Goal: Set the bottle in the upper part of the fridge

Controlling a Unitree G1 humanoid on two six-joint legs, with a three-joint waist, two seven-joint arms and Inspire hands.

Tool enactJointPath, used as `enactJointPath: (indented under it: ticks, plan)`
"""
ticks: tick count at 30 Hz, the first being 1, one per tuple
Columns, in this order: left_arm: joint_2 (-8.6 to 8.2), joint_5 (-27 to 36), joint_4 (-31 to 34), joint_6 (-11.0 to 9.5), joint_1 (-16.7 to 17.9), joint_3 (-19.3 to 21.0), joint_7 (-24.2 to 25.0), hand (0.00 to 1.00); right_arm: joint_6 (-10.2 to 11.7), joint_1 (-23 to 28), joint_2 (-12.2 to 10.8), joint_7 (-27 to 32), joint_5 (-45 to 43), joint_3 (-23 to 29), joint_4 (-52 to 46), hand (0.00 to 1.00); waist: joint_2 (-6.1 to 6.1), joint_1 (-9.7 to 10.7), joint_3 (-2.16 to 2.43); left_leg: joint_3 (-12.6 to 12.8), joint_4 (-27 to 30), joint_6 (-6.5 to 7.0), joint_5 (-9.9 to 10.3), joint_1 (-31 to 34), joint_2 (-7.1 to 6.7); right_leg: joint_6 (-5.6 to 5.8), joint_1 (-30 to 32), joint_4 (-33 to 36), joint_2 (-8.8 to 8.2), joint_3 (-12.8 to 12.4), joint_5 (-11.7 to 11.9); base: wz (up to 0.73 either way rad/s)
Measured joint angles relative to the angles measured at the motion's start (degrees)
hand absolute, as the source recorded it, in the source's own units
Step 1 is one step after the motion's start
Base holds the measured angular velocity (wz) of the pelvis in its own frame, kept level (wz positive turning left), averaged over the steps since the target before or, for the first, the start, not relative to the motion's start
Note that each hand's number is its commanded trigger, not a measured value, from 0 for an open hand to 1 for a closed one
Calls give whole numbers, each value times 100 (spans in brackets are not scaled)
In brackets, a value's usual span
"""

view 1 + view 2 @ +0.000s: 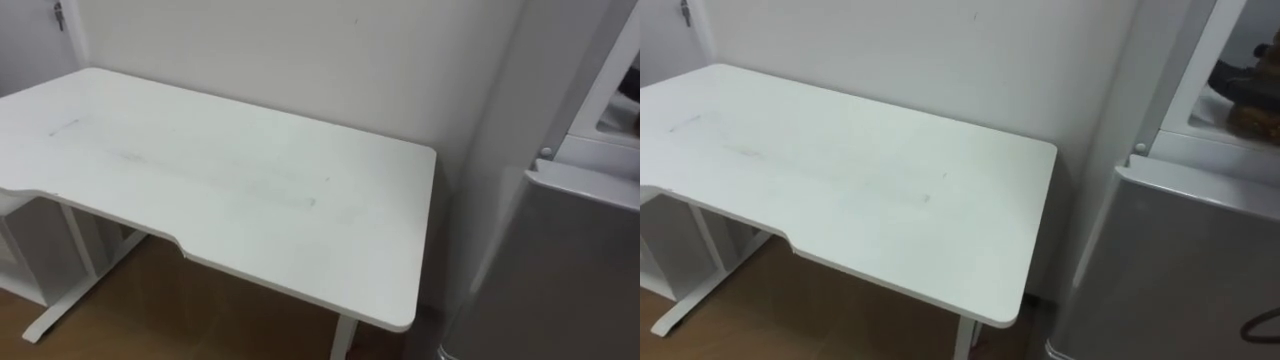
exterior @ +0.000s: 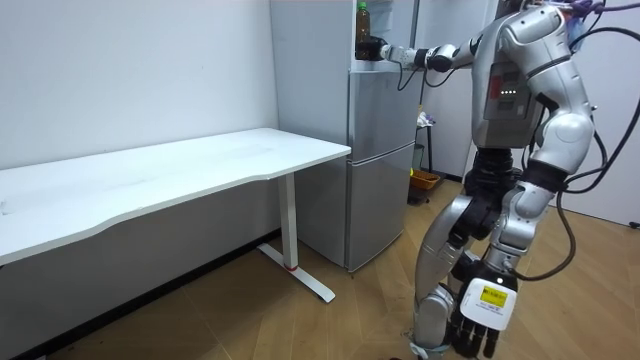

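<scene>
The bottle (image 2: 363, 18) stands upright in the robot's right hand (image 2: 374, 48), held up at the top part of the grey fridge (image 2: 325, 180). The fingers are curled round its lower end, and the arm reaches out level from the shoulder. Whether the bottle is already inside the top part or only at its mouth, I cannot tell. In the right eye view the top part is open, pale inside, with dark shapes in it too blurred to make out. Below it the lower door (image 2: 382, 170) is closed.

The robot stands upright on the wooden floor (image 2: 300, 320), near the fridge on the room view's right. Its left hand (image 2: 478, 312) hangs low beside its leg, the fingers relaxed and pointing down.

On the room view's left of the fridge, and close beside it, a long white counter (image 1: 230, 180) runs along the pale wall (image 1: 300, 50). Its top carries a few faint scuffs.

Beyond the fridge a small orange container (image 2: 424, 182) sits on the floor. I cannot tell what is in it.
</scene>
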State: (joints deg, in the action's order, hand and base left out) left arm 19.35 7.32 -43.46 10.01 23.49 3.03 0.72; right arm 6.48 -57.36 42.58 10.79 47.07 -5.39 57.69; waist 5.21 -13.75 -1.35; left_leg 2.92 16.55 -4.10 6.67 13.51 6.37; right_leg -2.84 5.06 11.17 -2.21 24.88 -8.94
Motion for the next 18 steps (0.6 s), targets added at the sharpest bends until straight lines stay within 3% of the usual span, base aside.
enactJointPath:
  ticks: [18]
  plan:
    - [-36, -5, 9, 52, 135, 6, 11, 0, 0, -68, 63, -61, 40, -3, 12, 0, -79, -89, 23, 24, -27, -12, -23, -13, 8, -13, 92, 56, 21, -147, 1, -1]
